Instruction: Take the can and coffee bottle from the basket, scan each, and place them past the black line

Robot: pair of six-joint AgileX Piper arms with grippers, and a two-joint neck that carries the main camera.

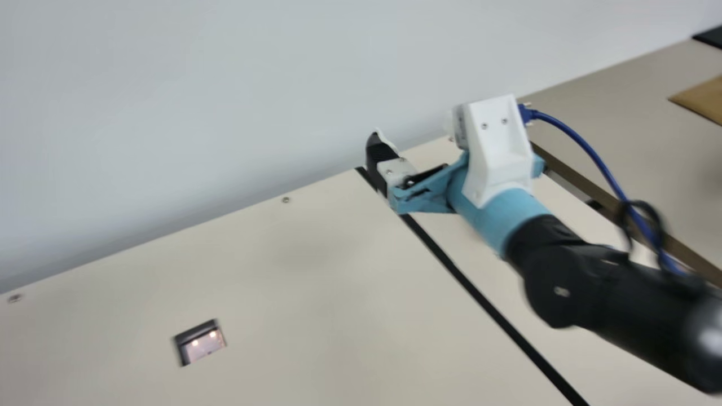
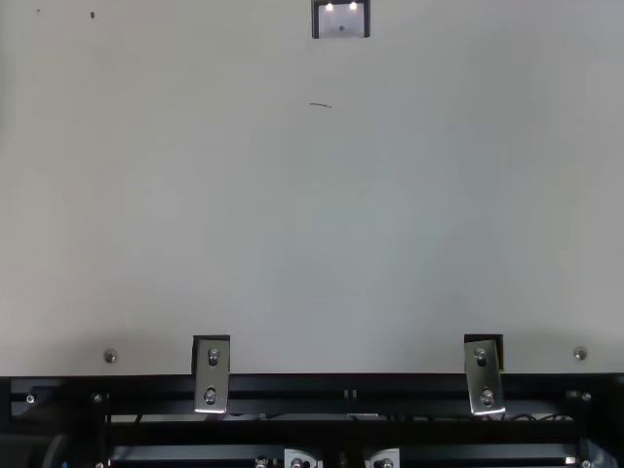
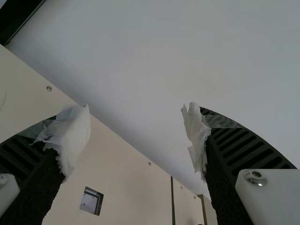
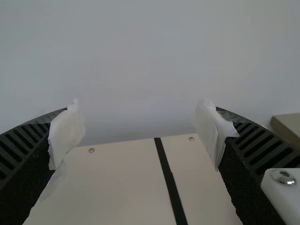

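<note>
From where I'm standing, everything sorts itself by the black line [image 1: 471,288] running down the cream table [image 1: 304,270]. The right arm stretches across it from the side away from the small glass window [image 1: 200,341], and its gripper [image 4: 139,131] hangs near the line's far end, close to the wall [image 1: 225,84]. That gripper's jaws are spread, with nothing pinched between them. The left gripper [image 3: 137,136] is spread too, its hold just as bare, with the line farther off from it than the window is. Where the can and the coffee bottle are, I honestly can't tell, nor the basket either. So how far along is it? Neither item is being carried, and I can't say whether either has been scanned or set past the line. The window, well apart from the line, is likely the scanner. If the job isn't finished, I'd reckon each item left needs fetching from the basket, passing over that window and standing beyond the line, a bit in from the edge, before the grip loosens.
</note>
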